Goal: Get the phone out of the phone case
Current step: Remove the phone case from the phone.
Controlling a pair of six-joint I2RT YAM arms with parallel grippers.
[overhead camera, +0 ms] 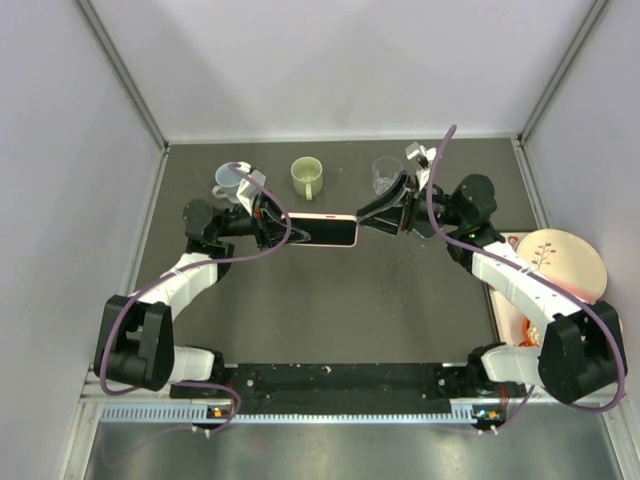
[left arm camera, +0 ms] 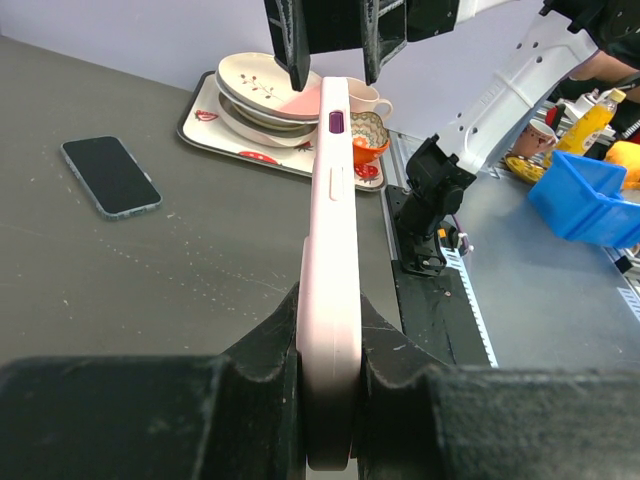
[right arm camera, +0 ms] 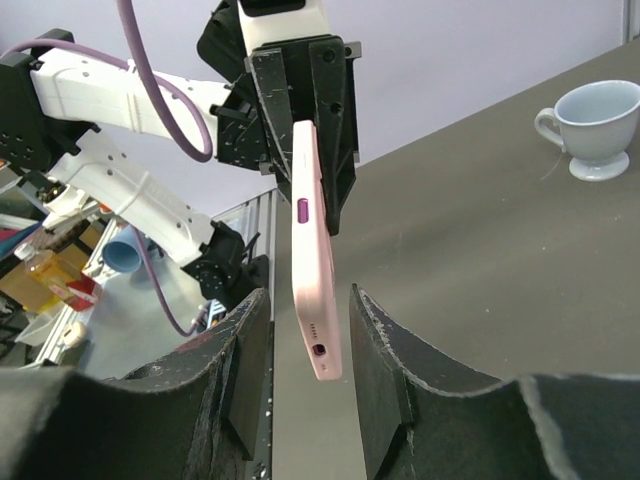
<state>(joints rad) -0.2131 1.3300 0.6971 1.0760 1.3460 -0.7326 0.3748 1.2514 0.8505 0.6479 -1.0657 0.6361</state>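
Note:
A pink phone case (overhead camera: 325, 231) is held edge-up above the middle of the table; its dark face shows in the top view. My left gripper (overhead camera: 285, 228) is shut on its left end, and in the left wrist view (left arm camera: 330, 330) both pads press the case (left arm camera: 330, 250). My right gripper (overhead camera: 365, 222) is open around the right end; in the right wrist view (right arm camera: 308, 300) the case (right arm camera: 312, 250) hangs between the fingers with gaps on both sides. A dark phone (left arm camera: 110, 175) lies flat on the table. I cannot tell whether the case holds a phone.
A pale blue cup (overhead camera: 228, 180), a green mug (overhead camera: 307, 176) and a clear glass (overhead camera: 384, 175) stand along the back. A tray of plates (overhead camera: 555, 265) sits at the right edge and also shows in the left wrist view (left arm camera: 200, 125).

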